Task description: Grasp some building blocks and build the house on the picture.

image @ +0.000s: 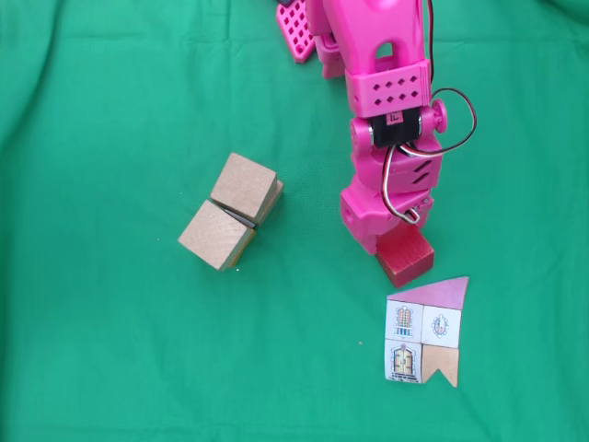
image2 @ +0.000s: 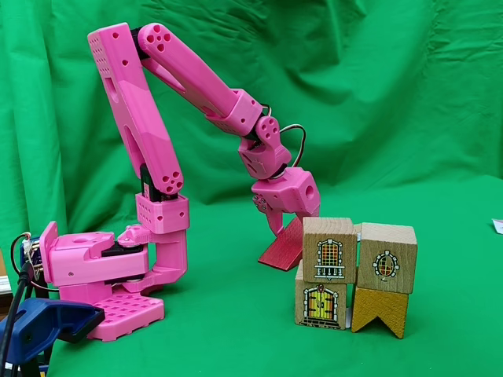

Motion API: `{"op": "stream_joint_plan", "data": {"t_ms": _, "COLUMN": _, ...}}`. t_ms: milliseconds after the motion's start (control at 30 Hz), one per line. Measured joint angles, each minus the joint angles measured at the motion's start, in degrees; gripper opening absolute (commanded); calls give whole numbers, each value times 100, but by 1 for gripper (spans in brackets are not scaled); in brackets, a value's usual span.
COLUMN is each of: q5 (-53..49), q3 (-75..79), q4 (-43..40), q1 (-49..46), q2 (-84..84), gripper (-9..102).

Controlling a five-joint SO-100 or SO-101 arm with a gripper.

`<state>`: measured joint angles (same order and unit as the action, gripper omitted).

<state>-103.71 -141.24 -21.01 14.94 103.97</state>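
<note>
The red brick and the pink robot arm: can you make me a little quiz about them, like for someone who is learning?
1. True or false: the gripper is down at the red brick, which sits tilted.
2. Pick one: in the fixed view from above, the light wooden cubes are (A) left of the brick, (B) on the picture card, (C) on top of the brick.
3. Fill in: the cloth under everything is ____.

Key: 1 true; 2 A; 3 green.
</note>
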Motion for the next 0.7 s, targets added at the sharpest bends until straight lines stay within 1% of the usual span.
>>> {"op": "stream_joint_plan", "data": {"t_ms": 300, "q5": 0, "q3": 0, "q4": 0, "q1": 0, "q2": 387, "gripper": 24}}
{"op": "stream_joint_plan", "data": {"t_ms": 700, "q5": 0, "q3": 0, "q4": 0, "q1": 0, "q2": 1371, "gripper": 24}}
